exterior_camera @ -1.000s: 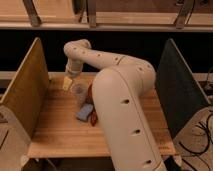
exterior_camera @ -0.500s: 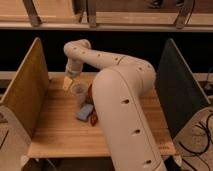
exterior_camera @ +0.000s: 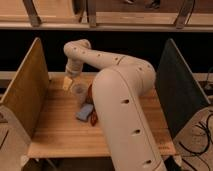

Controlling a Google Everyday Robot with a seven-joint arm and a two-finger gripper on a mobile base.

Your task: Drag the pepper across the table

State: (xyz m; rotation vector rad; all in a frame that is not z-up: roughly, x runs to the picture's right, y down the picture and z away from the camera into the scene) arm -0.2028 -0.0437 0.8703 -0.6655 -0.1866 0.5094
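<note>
The pepper (exterior_camera: 93,118) is a small red-orange piece lying on the light wooden table (exterior_camera: 60,132), right beside the flat blue-grey pad (exterior_camera: 85,111) and partly hidden by my arm. My gripper (exterior_camera: 67,83) hangs at the back left of the table, above the boards and just left of the clear cup (exterior_camera: 80,93). It is well apart from the pepper, which lies nearer the front. My thick white arm (exterior_camera: 122,100) sweeps from the lower middle up to the gripper.
A round reddish-brown thing (exterior_camera: 90,94) sits right of the cup, against my arm. A tan side board (exterior_camera: 22,95) stands on the left and a dark green one (exterior_camera: 177,90) on the right. Cables lie on the floor at the lower right.
</note>
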